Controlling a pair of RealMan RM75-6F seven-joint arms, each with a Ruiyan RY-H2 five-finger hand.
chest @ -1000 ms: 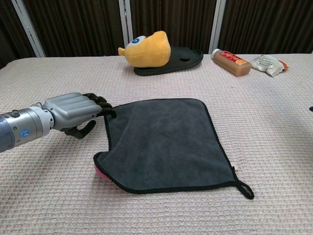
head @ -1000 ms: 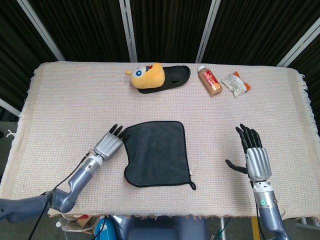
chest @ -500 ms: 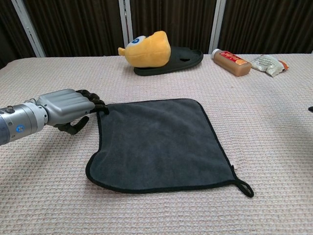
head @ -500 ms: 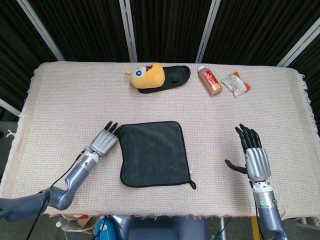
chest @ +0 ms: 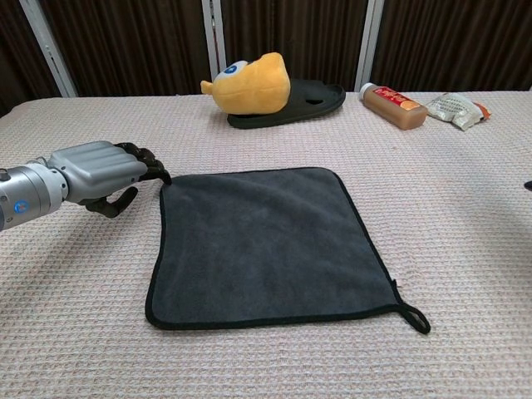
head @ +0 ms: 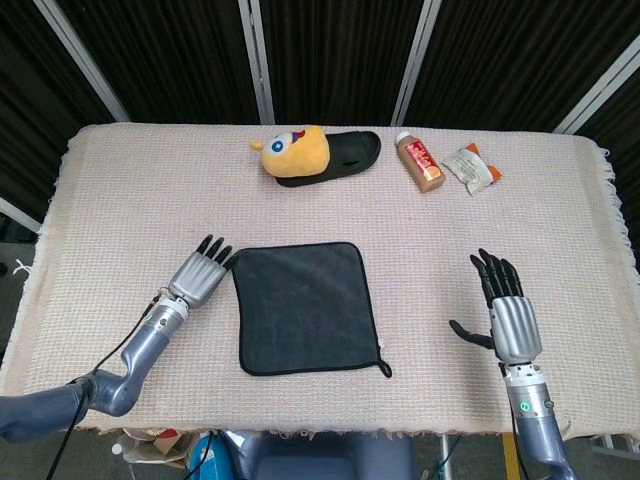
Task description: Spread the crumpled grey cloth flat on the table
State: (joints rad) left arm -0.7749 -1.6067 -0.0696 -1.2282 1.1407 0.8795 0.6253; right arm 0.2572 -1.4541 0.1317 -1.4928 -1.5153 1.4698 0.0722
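Since one second ago the left hand [head: 201,276] has slid further left and the grey cloth [head: 301,307] has gone from bunched at its left edge, with a pink fold showing, to a flat near-square; now the cloth lies smooth on the counter [head: 120,200] at centre front, black trim all round, small hang loop [head: 384,368] at its front right corner; left hand sits just beside the cloth's far left corner, palm down, fingers [chest: 150,158] stretched toward that corner and reaching its edge, thumb tucked under; cannot tell whether the fingertips actually pinch the trim or only touch it; right hand [head: 508,318] stays where it was, well apart from the cloth on the right, level, fingers spread and released, nothing in it; chest view shows only a dark sliver of it at the right edge; at the far side of the counter, a yellow cartoon slipper [head: 312,154] with black sole, a brown bottle [head: 420,162] lying on its side to its right, and a crumpled snack wrapper [head: 472,167] just beside the bottle; woven beige cover over the whole counter.
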